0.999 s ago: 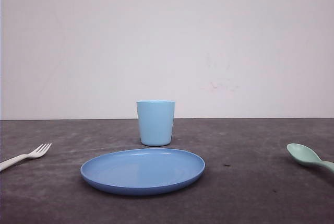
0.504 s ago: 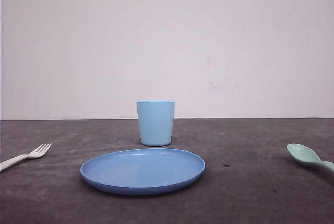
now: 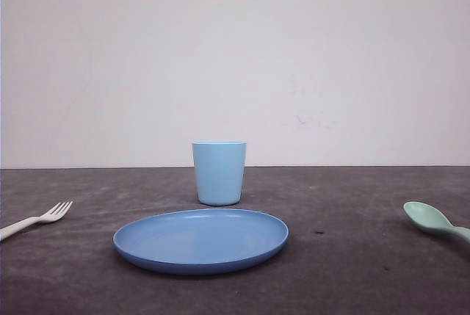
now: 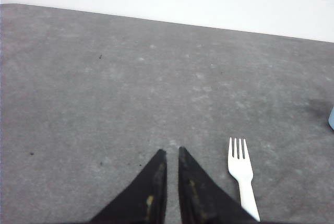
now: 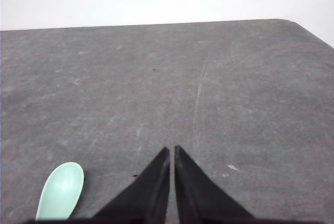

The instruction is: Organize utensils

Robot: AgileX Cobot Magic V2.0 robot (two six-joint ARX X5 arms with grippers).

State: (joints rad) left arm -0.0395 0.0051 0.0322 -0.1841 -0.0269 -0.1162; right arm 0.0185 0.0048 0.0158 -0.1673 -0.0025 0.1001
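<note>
The left gripper [image 4: 170,152] has its black fingers pressed nearly together, holding nothing; the white fork [image 4: 241,174] lies just beside it on the grey table [image 4: 104,88]. The right gripper [image 5: 171,150] is likewise closed and bare, with the mint-green spoon [image 5: 61,190] near it.
</note>
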